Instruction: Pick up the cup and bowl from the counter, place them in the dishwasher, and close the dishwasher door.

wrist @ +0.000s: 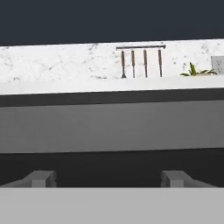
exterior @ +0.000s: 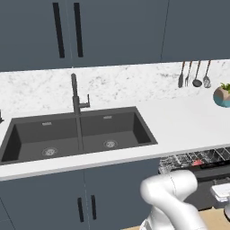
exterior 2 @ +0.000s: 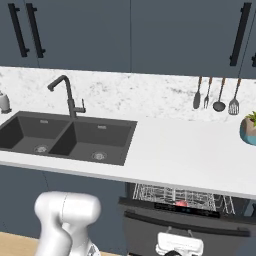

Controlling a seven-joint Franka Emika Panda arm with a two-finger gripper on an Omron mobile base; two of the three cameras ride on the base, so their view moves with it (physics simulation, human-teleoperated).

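- Dark grey dishwasher door (exterior 2: pixel 185 235) stands nearly raised, its bar handle (exterior 2: pixel 185 224) running horizontally.
- Spread, empty gripper (wrist: pixel 107 178) faces the door squarely from low in front.
- Red-rimmed cup (exterior 2: pixel 182 204) sits in the rack (exterior 2: pixel 170 196).

A dark double sink (exterior: pixel 78 134) is sitting at 9 o'clock in the left base view, with a dark faucet (exterior: pixel 76 96) rising behind its divider. Four utensils (exterior 2: pixel 215 95) are hanging on the marble backsplash (exterior 2: pixel 125 95) at 2 o'clock. A teal plant pot (exterior: pixel 222 96) is standing at 3 o'clock. Blue-grey upper cabinets (exterior: pixel 117 31) with black handles (exterior: pixel 67 29) are running along 12 o'clock. A small grey dispenser (exterior 2: pixel 4 102) is standing at 9 o'clock in the right base view.
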